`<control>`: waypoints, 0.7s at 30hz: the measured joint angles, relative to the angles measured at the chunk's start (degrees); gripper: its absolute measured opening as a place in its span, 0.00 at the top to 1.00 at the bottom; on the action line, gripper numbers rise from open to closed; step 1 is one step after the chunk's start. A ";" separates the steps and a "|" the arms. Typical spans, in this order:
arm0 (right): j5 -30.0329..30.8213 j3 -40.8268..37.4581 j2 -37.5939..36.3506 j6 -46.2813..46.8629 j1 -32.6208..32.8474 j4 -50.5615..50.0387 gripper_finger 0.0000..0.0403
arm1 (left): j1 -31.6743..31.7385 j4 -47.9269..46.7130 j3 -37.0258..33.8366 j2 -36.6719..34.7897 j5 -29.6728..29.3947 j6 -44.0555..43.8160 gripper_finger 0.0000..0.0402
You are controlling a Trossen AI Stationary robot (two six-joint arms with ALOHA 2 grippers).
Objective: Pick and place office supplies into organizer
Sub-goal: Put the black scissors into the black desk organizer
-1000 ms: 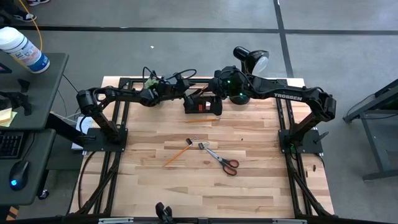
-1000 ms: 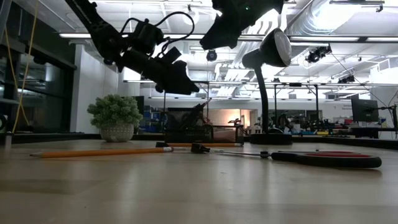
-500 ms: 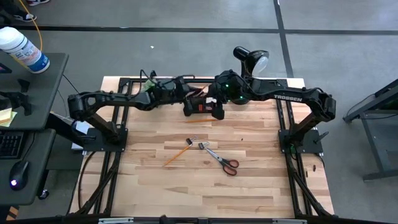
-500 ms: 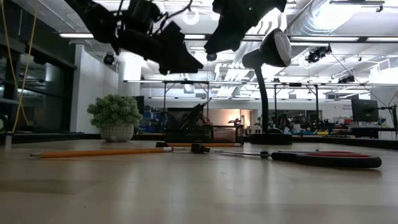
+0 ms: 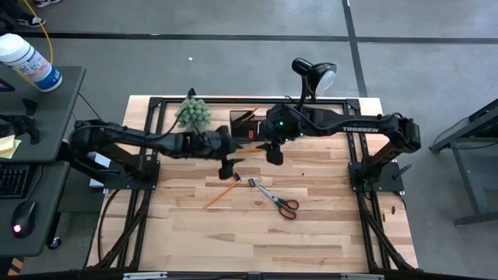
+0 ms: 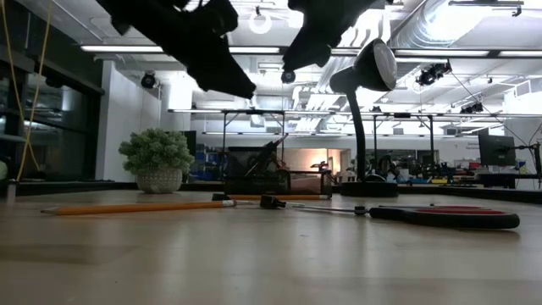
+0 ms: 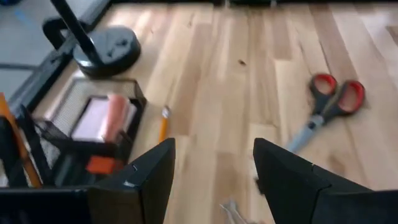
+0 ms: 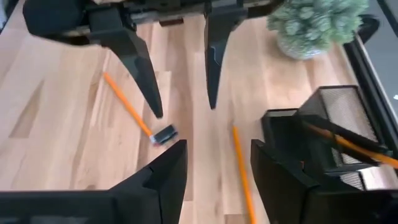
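both arms are up off the desk (image 5: 311, 225) and reaching toward the middle. the left gripper (image 5: 227, 165) hangs with its fingers spread apart and nothing in them, high above the loose pencil (image 5: 222, 190) and the small dark piece (image 5: 254, 182) lying at the pencil's far end. the right gripper (image 5: 275, 153) is also spread open and empty, hovering right in front of the organizer (image 5: 245, 128), which sits at the back of the desk between the plant (image 5: 193, 113) and the lamp (image 5: 313, 75). the organizer already has an orange pencil (image 8: 348, 144) leaning in its tall part and a pink pad (image 7: 94, 117) in the low tray. another pencil (image 8: 241, 167) lies flat on the desk just in front of it. the scissors (image 5: 278, 201) sit out in the open wood toward the near right, apart from both grippers.
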 joint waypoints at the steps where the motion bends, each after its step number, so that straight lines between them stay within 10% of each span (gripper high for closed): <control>1: 0.44 0.00 0.00 0.10 0.59 -0.16 0.59 | -1.36 -1.20 0.00 -0.27 -1.00 -1.08 0.49; 21: 11.27 -3.13 0.00 15.98 13.64 -5.05 0.60 | -28.57 -13.54 -0.02 -0.75 -24.80 -22.65 0.52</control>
